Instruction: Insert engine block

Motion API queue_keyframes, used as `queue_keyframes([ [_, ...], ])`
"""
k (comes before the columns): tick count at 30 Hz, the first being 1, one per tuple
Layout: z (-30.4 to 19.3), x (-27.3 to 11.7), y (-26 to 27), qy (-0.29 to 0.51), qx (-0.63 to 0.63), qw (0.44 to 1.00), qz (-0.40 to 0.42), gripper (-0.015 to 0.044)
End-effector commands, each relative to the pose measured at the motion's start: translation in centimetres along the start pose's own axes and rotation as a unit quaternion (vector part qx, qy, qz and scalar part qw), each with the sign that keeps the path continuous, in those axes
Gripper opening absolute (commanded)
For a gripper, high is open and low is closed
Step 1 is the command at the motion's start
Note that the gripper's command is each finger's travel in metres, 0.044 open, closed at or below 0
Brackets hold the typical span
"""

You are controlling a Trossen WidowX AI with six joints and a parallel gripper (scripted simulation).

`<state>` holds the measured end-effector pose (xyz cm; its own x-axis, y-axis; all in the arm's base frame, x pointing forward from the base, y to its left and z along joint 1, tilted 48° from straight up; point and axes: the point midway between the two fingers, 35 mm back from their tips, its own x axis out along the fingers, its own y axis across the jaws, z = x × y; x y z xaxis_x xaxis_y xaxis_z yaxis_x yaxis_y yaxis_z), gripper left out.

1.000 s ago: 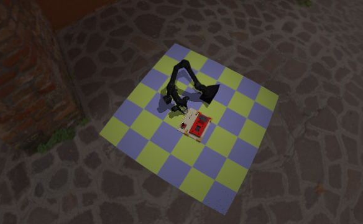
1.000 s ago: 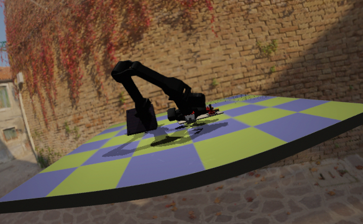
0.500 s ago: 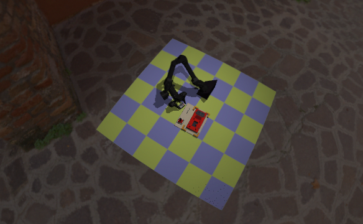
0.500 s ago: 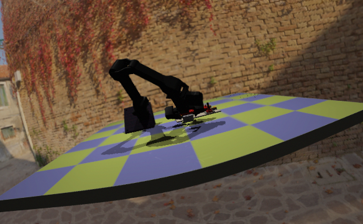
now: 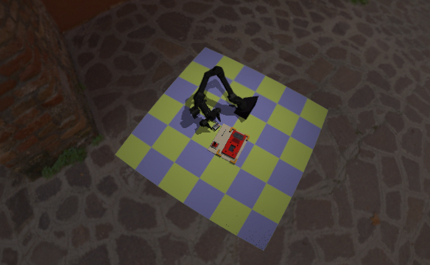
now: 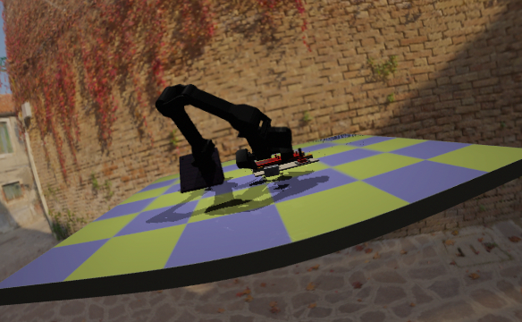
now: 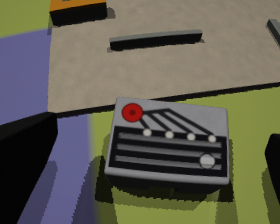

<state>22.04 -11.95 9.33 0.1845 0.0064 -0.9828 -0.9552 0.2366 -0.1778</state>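
Observation:
The engine block (image 5: 216, 126) (image 6: 272, 171) (image 7: 168, 142) is light grey with a red cap, dark slats and pale dots on top. It is just outside the board's edge, over a green tile, with shadow under it. Whether its underside touches the tile is unclear. My gripper (image 7: 165, 135) (image 5: 214, 124) is open, with one finger at each side of the block and gaps between. The red car body (image 5: 230, 150) (image 6: 265, 161) lies on the beige board (image 5: 221, 138) (image 7: 81, 70); its dark openings show in the top view. The rib and the block's slot cannot be made out.
A thin dark bar (image 7: 156, 41) stands on the board beyond the block. An orange corner piece (image 7: 78, 12) is at the upper left of the wrist view. A small red part (image 5: 214, 144) sits near another board corner. The arm's base (image 5: 247, 107) stands beside the board.

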Motion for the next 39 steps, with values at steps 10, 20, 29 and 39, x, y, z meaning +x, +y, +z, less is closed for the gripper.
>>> queue_keyframes([
  [10,0.1,-2.0,-0.2,0.003,-0.001,1.0,-0.006,0.044],
  [20,0.1,-2.0,-0.2,0.003,-0.001,1.0,-0.006,0.044],
  [29,0.5,-1.5,0.1,0.03,-0.059,0.998,0.024,0.044],
  [39,1.0,-0.7,0.8,0.086,-0.183,0.976,0.083,0.044],
])
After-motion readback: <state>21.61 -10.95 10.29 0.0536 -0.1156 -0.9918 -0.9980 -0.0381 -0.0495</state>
